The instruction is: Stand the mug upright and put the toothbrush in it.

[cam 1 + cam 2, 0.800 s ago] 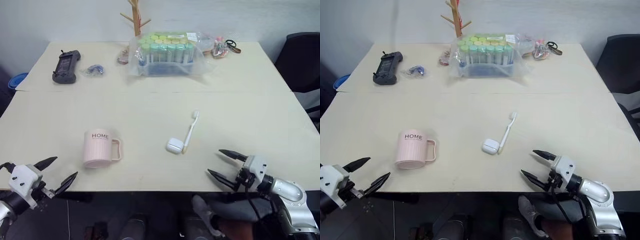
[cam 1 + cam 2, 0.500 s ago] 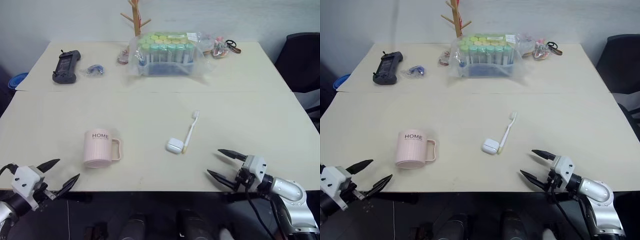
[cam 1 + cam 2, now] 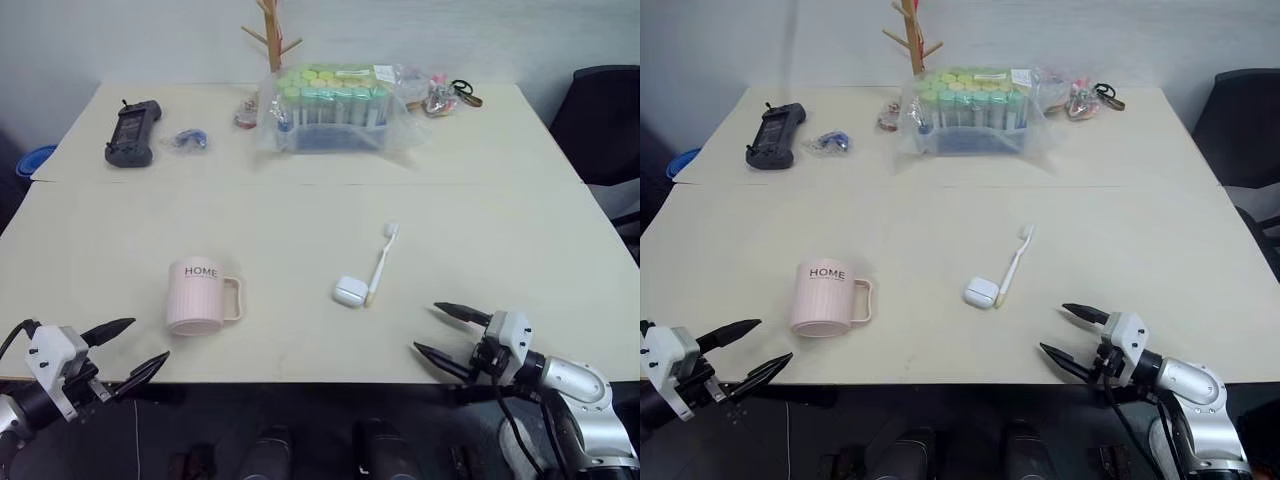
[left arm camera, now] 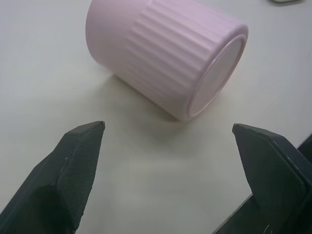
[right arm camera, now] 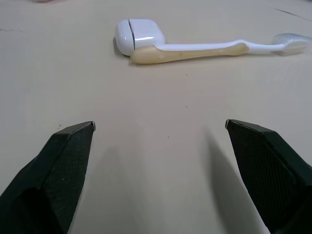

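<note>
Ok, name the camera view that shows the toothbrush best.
The right wrist view: the toothbrush lies close and whole, bristle head to handle end, beside the earbud case. Both eye views show it as a slim, distant stick.

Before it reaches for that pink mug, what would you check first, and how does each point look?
1. Left gripper open: ok.
2. Right gripper open: ok.
3. Mug upright: not ok, it lies on its side.
4. Both grippers empty: ok.
5. Toothbrush free to lift: cannot tell, its handle end touches the small white case.
6. Table bare around the mug: ok.
</note>
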{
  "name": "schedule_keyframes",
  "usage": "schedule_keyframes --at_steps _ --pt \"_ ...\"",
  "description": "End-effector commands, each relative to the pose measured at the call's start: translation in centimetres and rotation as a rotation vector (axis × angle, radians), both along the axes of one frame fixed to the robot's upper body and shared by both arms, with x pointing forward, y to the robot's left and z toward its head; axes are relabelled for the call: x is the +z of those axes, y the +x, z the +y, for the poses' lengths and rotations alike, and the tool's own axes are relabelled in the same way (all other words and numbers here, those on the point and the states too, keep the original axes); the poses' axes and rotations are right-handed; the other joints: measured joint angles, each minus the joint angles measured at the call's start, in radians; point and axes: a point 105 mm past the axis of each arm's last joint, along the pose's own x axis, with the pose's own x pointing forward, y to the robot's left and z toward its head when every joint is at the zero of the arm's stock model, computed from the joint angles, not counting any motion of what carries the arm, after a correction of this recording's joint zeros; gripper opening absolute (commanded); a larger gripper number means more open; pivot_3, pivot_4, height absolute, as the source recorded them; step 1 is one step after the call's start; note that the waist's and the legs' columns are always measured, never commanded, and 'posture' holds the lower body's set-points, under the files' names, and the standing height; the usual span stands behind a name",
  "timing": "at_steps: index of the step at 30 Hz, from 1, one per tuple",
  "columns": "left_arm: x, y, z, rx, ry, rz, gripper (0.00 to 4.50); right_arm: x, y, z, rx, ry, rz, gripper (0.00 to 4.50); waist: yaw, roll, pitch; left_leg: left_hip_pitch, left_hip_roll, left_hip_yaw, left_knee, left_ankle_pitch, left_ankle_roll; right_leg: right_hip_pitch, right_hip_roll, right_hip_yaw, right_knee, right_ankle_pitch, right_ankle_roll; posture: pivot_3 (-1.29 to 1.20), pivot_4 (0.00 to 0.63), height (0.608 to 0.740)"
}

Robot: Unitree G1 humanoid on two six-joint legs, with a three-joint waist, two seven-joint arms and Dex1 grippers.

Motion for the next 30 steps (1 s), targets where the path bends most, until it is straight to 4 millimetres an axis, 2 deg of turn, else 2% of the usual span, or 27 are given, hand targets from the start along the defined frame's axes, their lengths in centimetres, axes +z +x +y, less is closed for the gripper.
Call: schedule_keyframes --at_steps 1,4,5,7,10,16,20,23,28,30 --pt "1.8 -0.4 -0.7 -0.062 -0.02 -0.034 4.46 1.7 0.4 0.5 0.009 -0.006 -0.077 4.5 0.0 0.0 0.0 0.0 0.0 0.0 0.0 0.0 0.0 0.0 0.0 0.0 0.0 0.0 0.0 0.0 0.15 0.74" --pt "3.5 -1.1 -2.6 -0.166 -0.109 0.02 4.46 4.0 0.8 3.5 0.116 -0.023 -0.086 4.5 -0.005 0.0 0.0 0.0 0.0 0.0 0.0 0.0 0.0 0.0 0.0 0.0 0.0 0.0 0.0 0.0 0.15 0.74" --pt "3.6 -1.4 -3.8 -0.238 -0.077 0.035 4.46 4.6 1.0 4.7 0.145 -0.034 -0.071 4.5 -0.006 0.0 0.0 0.0 0.001 0.0 0.001 0.0 0.0 -0.001 0.001 0.0 0.001 0.0 0.0 0.0 0.15 0.74" --pt "3.8 -1.4 -5.3 -0.316 -0.011 0.019 4.46 5.3 1.3 6.5 0.181 -0.048 -0.038 4.5 -0.003 0.002 0.0 0.0 0.001 0.0 0.0 0.0 -0.001 -0.001 0.001 0.0 0.001 0.0 0.0 0.0 0.15 0.74" --pt "5.0 -0.6 -6.7 -0.336 -0.051 -0.019 4.46 5.8 2.0 8.8 0.189 -0.084 0.019 4.5 0.002 0.002 0.0 -0.001 0.002 0.0 0.0 0.0 -0.001 -0.001 0.001 0.0 0.0 0.0 -0.001 0.0 0.15 0.74" --pt "4.5 0.2 -7.9 -0.375 -0.039 -0.009 4.46 3.8 5.9 12.0 0.071 -0.284 0.075 4.5 -0.003 0.002 0.0 -0.003 0.001 -0.003 0.001 0.0 -0.002 -0.002 0.001 -0.002 0.0 0.0 -0.001 0.0 0.15 0.74" --pt "4.2 0.4 -8.2 -0.368 -0.035 -0.022 4.46 3.2 7.5 12.8 0.023 -0.359 0.062 4.5 -0.003 0.002 0.0 -0.004 0.001 -0.002 0.0 0.0 -0.002 -0.005 0.001 -0.002 0.0 -0.001 -0.001 0.0 0.15 0.74" --pt "4.1 0.4 -8.3 -0.363 -0.036 -0.028 4.5 3.6 7.4 13.4 0.049 -0.344 0.073 3.89 -0.004 0.002 0.0 -0.004 0.001 -0.002 0.0 0.0 -0.002 -0.005 0.001 -0.002 0.0 -0.001 -0.002 0.0 0.15 0.74" --pt "3.9 0.3 -8.1 -0.353 -0.036 -0.031 4.5 4.7 5.9 13.7 0.14 -0.274 0.101 2.33 -0.003 0.002 0.0 -0.004 0.001 -0.002 0.0 0.0 -0.002 -0.005 0.001 -0.002 0.001 -0.001 -0.002 0.0 0.15 0.74" --pt "3.8 0.4 -8.1 -0.354 -0.034 -0.033 4.5 5.7 4.8 14.2 0.235 -0.202 0.078 2.32 -0.002 0.002 0.0 -0.004 0.001 -0.002 0.0 0.0 -0.002 -0.004 0.001 -0.002 0.001 -0.001 -0.002 0.0 0.15 0.74"
